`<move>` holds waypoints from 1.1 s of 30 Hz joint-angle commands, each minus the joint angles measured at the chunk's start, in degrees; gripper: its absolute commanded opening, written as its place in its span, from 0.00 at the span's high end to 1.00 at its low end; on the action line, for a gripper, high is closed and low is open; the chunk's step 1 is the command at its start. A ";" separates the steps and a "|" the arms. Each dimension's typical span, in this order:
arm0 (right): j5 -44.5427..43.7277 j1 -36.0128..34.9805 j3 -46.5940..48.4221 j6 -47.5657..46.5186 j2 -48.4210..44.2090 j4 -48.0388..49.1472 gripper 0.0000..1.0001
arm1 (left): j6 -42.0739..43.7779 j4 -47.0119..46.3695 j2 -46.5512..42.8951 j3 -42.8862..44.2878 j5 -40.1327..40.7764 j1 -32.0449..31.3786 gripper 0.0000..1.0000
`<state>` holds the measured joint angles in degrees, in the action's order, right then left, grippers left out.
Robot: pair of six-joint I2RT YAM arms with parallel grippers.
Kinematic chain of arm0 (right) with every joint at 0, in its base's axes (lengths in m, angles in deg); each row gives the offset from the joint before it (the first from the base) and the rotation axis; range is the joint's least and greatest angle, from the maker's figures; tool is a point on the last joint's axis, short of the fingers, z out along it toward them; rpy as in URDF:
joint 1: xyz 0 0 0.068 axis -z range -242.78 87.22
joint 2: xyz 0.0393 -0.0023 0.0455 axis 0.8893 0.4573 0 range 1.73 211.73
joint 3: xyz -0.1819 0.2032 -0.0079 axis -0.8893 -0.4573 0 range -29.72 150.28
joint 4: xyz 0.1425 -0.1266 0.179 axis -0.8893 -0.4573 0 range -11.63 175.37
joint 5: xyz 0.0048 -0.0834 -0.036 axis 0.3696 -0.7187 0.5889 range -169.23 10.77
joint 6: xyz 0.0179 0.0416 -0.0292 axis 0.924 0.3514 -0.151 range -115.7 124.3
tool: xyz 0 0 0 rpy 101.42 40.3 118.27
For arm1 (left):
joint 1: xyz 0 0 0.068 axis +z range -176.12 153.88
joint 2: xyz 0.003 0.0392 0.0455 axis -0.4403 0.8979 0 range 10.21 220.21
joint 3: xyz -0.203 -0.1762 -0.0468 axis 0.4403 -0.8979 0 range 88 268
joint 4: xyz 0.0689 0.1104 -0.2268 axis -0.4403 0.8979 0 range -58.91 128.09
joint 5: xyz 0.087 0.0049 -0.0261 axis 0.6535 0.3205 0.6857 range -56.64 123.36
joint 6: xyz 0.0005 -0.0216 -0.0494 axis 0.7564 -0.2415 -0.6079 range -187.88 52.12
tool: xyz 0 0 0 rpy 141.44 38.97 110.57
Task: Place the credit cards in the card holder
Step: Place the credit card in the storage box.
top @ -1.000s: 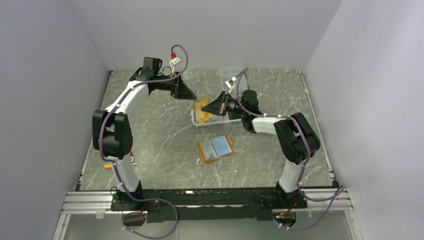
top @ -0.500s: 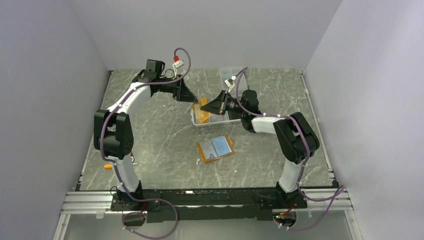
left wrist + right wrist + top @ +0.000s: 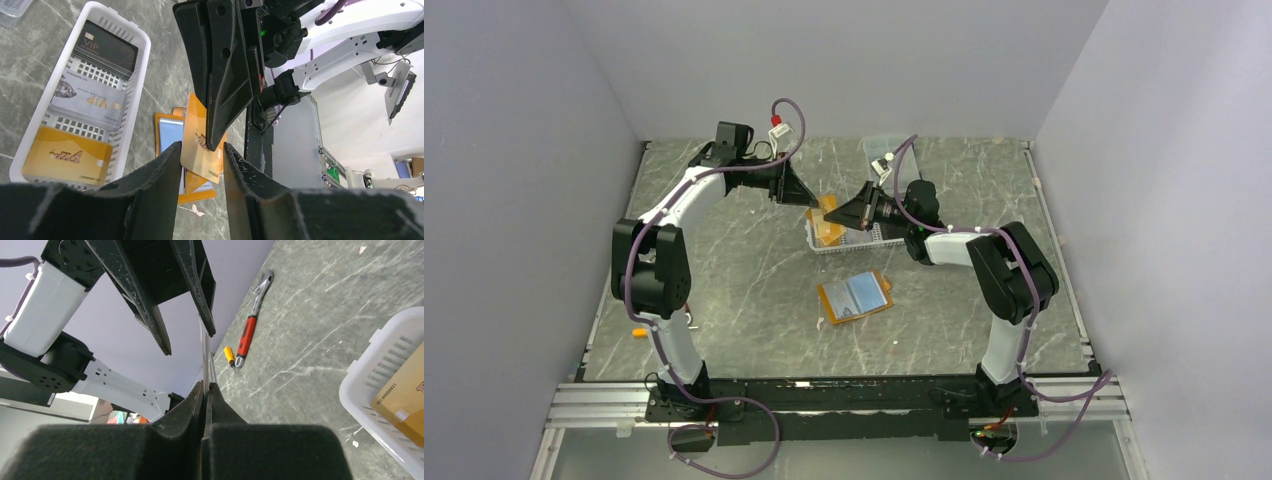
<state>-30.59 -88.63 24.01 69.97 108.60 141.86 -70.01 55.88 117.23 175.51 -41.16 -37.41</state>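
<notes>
Handover of one card above the white basket [image 3: 135, 105], seen from the room. The right fingers [image 3: 195, 405] are pressed fully together on the lower edges of two fanned orange-gold credit cards [image 3: 195, 125], which stand on edge in the air. The left fingers [image 3: 155, 175] are spread apart on either side of the cards' faces and hold nothing. Whether they already touch them cannot be told. The card is thin, light and stiff, with smooth, probably slippery faces. It is best taken by a flat pinch across both faces, near an edge, leaving the leading edge free to enter a pocket. A loose pinch would likely let it swivel. Count of credit cards: six, two in the air, one in the card holder and three lying flat in the basket, a black card [image 3: 105, 47], a pale blue card [image 3: 90, 100] and a third orange-gold card [image 3: 67, 155]. Count of holders: one, the card holder [image 3: 856, 295], lying open on the counter [image 3: 744, 270], nearer the arm bases than the basket, its light blue inside facing up and a silver-grey card already visible in its left side.
</notes>
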 commanded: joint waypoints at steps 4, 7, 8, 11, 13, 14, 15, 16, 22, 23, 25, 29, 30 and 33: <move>-1.18 -0.09 1.43 0.55 -0.18 4.35 1.00 | 1.43 0.10 -3.04 -0.72 -2.89 -0.22 0.65; -0.97 -0.15 1.86 1.00 -0.04 5.04 1.00 | 1.43 0.06 -3.14 -0.93 -2.35 -0.23 0.73; -0.85 -0.17 2.08 1.07 0.02 5.13 1.00 | 1.45 -0.23 -3.14 -1.01 -2.15 -0.22 0.80; -0.38 -0.28 2.49 1.21 0.34 5.32 1.00 | 0.91 -1.11 -2.98 -0.89 -1.52 -0.22 0.99; 0.14 -0.50 2.64 1.38 0.48 5.76 1.00 | 0.43 -1.53 -2.81 -0.64 -1.35 -0.22 1.00; 0.51 -0.55 2.73 1.47 0.58 5.82 1.00 | 0.14 -1.77 -2.67 -0.53 -1.33 -0.22 1.00; 0.88 -0.67 2.82 1.43 0.77 5.82 1.00 | -0.35 -2.22 -2.43 -0.35 -1.33 -0.16 1.00; 1.26 -0.65 2.86 1.48 0.90 5.97 1.00 | -1.00 -2.95 -2.17 -0.21 -1.33 -0.14 1.00; 3.10 -0.69 2.10 1.67 1.15 6.44 1.00 | -2.49 -3.04 1.26 3.91 -2.13 0.88 1.00; 3.39 -0.70 2.08 1.67 1.07 6.36 1.00 | -2.68 -2.88 1.85 4.76 -2.22 1.10 1.00; 3.75 -0.69 1.91 1.77 1.14 6.42 1.00 | -2.45 -2.23 2.74 6.24 -1.93 1.42 1.00; 4.59 -0.66 2.06 2.92 1.98 7.45 1.00 | -3.35 -3.19 3.51 7.56 -1.59 1.99 1.00; 4.72 -0.62 2.07 3.20 2.21 7.75 1.00 | -3.54 -3.58 3.65 7.71 -1.56 2.12 1.00; 5.31 -0.59 2.60 4.02 3.15 8.55 0.97 | -3.47 -3.77 4.35 8.26 -0.97 2.37 1.00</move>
<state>-29.78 -88.50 24.91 72.39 110.34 146.66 -73.71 55.95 121.21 180.05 -42.72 -36.54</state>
